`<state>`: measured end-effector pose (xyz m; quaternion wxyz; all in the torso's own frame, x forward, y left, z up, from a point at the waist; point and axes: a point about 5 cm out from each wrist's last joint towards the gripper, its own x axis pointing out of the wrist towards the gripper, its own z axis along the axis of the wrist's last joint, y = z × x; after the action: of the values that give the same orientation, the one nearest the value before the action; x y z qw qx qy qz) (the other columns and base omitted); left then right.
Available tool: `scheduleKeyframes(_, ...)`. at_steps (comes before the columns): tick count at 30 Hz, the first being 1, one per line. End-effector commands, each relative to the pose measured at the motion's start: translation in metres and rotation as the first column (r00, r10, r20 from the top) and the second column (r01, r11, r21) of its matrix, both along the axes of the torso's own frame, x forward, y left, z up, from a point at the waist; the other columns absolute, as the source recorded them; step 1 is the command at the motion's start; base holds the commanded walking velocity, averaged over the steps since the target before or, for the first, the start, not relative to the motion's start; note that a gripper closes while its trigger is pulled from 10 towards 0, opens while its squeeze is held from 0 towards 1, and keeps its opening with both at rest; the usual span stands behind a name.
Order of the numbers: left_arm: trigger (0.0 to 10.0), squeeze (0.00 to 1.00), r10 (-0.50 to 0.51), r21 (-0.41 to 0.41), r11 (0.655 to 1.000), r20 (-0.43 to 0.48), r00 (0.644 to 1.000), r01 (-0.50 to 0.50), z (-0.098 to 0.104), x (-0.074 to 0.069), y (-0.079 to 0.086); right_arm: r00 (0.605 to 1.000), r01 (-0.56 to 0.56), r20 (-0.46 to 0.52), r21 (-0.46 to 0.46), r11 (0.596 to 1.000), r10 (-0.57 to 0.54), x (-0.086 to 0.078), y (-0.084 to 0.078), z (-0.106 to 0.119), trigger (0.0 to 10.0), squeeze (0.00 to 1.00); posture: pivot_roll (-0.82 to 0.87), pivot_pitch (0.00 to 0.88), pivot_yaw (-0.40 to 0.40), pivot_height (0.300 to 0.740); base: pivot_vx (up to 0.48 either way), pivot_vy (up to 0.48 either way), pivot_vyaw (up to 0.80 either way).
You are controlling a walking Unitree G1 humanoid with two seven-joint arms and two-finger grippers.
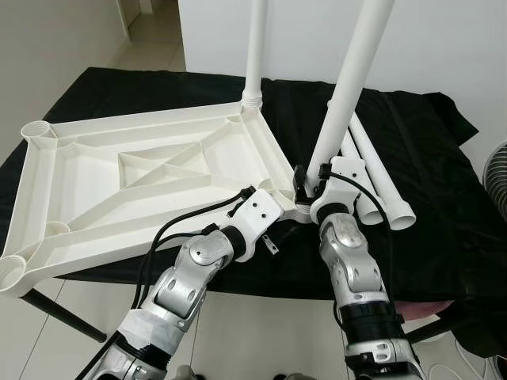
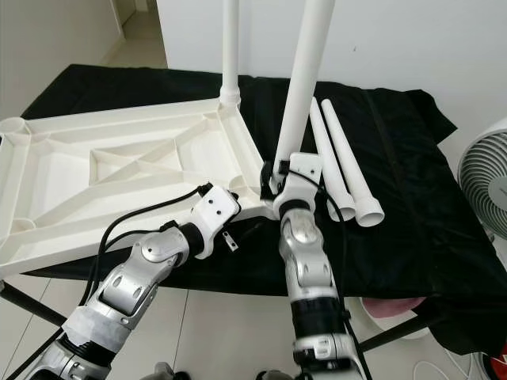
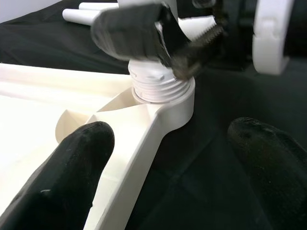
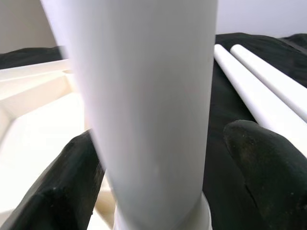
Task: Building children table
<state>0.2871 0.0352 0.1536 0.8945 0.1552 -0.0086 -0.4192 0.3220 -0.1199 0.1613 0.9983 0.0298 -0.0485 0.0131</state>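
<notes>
Right gripper (image 4: 158, 167) open around leg (image 1: 348, 95) above corner socket (image 3: 165, 98) of upturned tabletop (image 1: 135, 182). Left gripper (image 3: 177, 158), fingers spread, at socket's 7 o'clock.

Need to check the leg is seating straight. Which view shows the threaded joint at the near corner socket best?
The left wrist view: the leg's threads sit partly out of the corner socket, close up. In the eye views the right gripper hides that joint. The right wrist view gives the leg's shaft.
</notes>
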Motion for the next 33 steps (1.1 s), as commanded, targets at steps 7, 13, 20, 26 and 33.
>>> scheduleKeyframes(7,10.0,0.00,0.019,0.005,1.000,-0.010,1.000,-0.019,-0.003,-0.002,0.002,1.000,-0.027,0.005,-0.011,1.000,0.027,-0.016,-0.005,-0.005,10.0,0.00,-0.10,0.081,-0.005,0.740,0.000,0.000,0.00)
scheduleKeyframes(13,10.0,0.00,0.023,0.013,1.000,-0.006,1.000,-0.023,-0.002,0.001,0.006,0.998,-0.061,-0.007,-0.030,0.998,0.061,-0.045,-0.019,-0.017,0.0,0.00,-0.12,0.089,0.006,0.740,0.000,0.000,0.00)
scheduleKeyframes(20,10.0,0.00,0.024,0.015,1.000,0.003,1.000,-0.024,0.001,0.003,0.007,0.992,-0.121,-0.023,-0.021,0.992,0.120,-0.051,-0.014,-0.019,3.9,0.00,-0.12,0.087,0.007,0.740,0.000,0.000,0.00)
scheduleKeyframes(26,10.0,0.00,0.026,0.016,1.000,0.006,1.000,-0.026,0.001,0.003,0.007,0.987,-0.155,-0.035,-0.033,0.987,0.154,-0.050,-0.012,-0.021,10.0,0.00,-0.11,0.080,0.003,0.740,0.000,0.000,0.00)
scheduleKeyframes(33,10.0,0.00,0.017,0.029,0.999,0.017,1.000,-0.017,0.002,0.001,0.006,0.985,-0.168,-0.030,-0.032,0.985,0.168,-0.022,-0.021,-0.014,10.0,0.00,-0.11,0.068,-0.001,0.740,0.000,0.000,0.00)
